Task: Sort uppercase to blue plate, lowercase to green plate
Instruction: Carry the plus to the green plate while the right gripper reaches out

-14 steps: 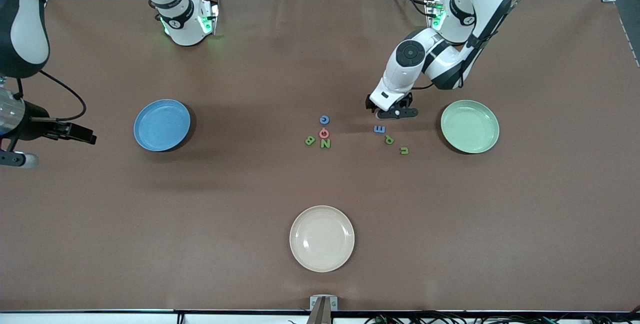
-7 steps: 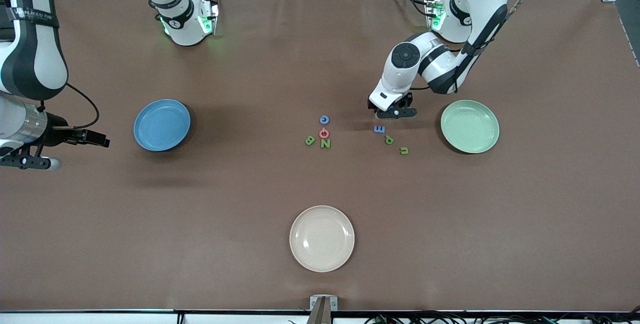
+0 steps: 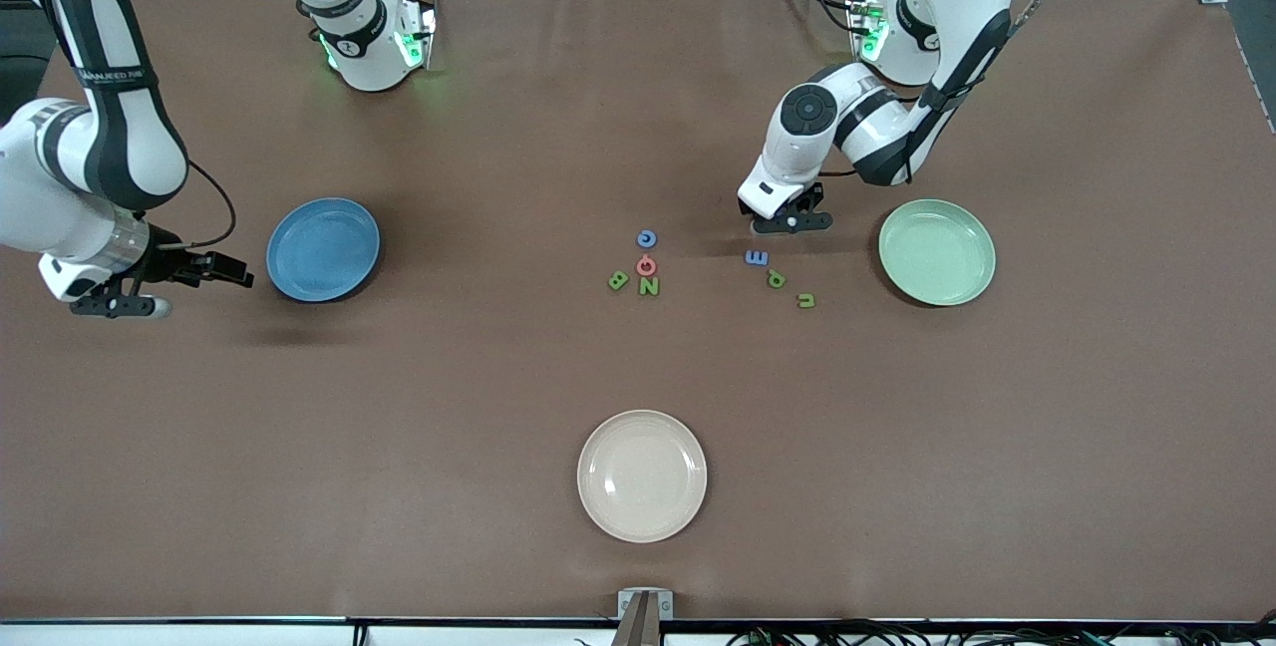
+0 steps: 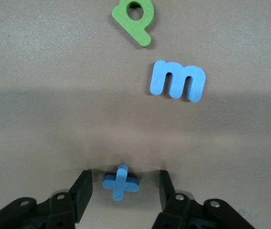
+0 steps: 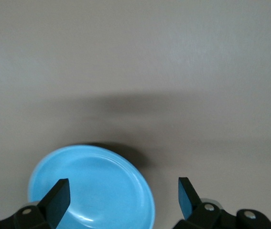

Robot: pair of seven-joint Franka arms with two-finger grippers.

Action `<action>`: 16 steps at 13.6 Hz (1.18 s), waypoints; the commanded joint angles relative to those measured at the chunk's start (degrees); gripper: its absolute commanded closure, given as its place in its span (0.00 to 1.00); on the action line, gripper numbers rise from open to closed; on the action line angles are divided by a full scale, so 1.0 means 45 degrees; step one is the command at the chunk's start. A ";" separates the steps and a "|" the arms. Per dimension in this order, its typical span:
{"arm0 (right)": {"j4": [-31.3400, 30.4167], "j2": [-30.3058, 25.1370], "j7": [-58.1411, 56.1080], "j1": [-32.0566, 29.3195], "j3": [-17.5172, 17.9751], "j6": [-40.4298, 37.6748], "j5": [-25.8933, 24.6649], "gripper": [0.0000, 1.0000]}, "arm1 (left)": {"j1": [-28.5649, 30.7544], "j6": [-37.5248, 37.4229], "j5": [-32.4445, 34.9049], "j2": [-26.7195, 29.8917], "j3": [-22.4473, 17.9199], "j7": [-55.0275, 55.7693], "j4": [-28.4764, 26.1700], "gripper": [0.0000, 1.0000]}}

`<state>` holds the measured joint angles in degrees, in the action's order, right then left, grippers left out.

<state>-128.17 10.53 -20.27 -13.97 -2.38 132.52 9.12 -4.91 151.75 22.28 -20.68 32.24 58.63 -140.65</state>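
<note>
While the blue t (image 4: 120, 181) lies flat on the desk (image 3: 498, 377) between the two fingers of the left end effector (image 4: 123, 193), with gaps on both sides, it is not yet held — the fingers should be closed evenly, then lifted straight up. The blue m (image 4: 178, 81) sits at about one o'clock from the t, clear of the fingers. The green plate (image 3: 937, 252) waits at three o'clock. The right end effector (image 5: 123, 195) hangs wide open, holding nothing, beside the blue plate (image 5: 94, 191). From the front the t is hidden under the left end effector — contact cannot be made out.
</note>
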 commanded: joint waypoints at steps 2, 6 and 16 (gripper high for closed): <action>-0.1398 -0.0153 -0.0945 -0.0314 0.0158 0.0765 0.1078 0.00 | 0.0114 0.0204 0.0342 0.0083 0.0062 0.0350 -0.0189 0.50; -0.2374 -0.0095 -0.1453 -0.0353 0.0158 0.2385 0.1078 0.01 | 0.0114 0.0204 0.0342 0.0102 0.0062 0.0797 -0.0189 0.67; -0.2551 0.0277 -0.1317 -0.0237 0.0197 0.2466 0.1526 0.03 | 0.0737 -0.0361 0.0342 0.2034 0.0179 0.0741 -0.0267 0.76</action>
<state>-138.06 12.40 -24.35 -15.00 -2.10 142.47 13.09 -2.55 151.82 22.73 -15.98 32.45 61.18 -140.43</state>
